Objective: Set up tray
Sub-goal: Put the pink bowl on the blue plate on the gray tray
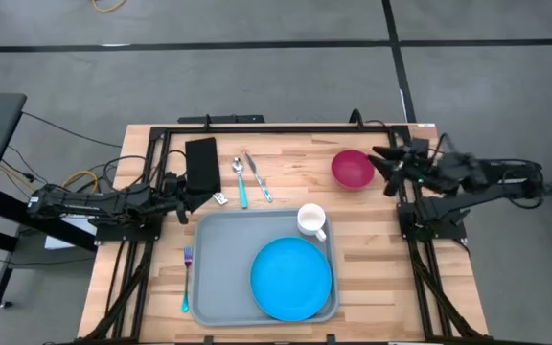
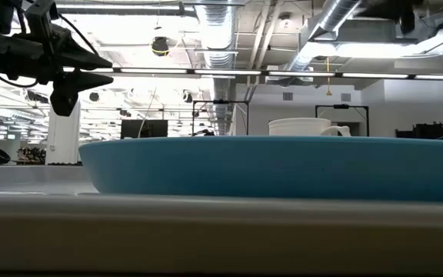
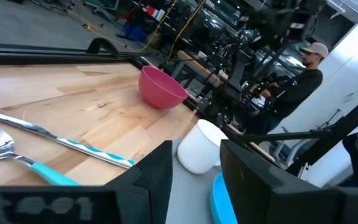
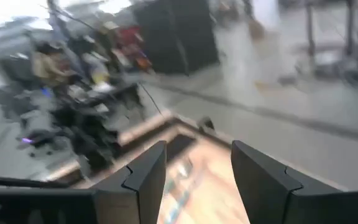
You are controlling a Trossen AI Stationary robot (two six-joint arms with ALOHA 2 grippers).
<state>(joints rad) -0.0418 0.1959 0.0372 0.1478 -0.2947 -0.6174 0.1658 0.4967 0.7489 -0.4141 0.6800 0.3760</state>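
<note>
Wooden counter (image 1: 381, 230) carries the tray (image 1: 220, 264), which I see just ahead of my left hand (image 1: 185, 198), its fingers narrowly parted and empty. Plate (image 1: 290, 278) and mug (image 1: 311, 219) already sit inside it, presumably as placed settings. Pink bowl (image 1: 352, 169) waits just before my right hand (image 1: 383, 165), parted, empty.

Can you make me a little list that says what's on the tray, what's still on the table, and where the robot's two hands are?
on tray: blue plate, white mug
beside tray, left: fork
on table above tray: spoon, knife, pink bowl
left gripper: open, empty, near tray's top-left corner
right gripper: open, empty, right of pink bowl
</note>
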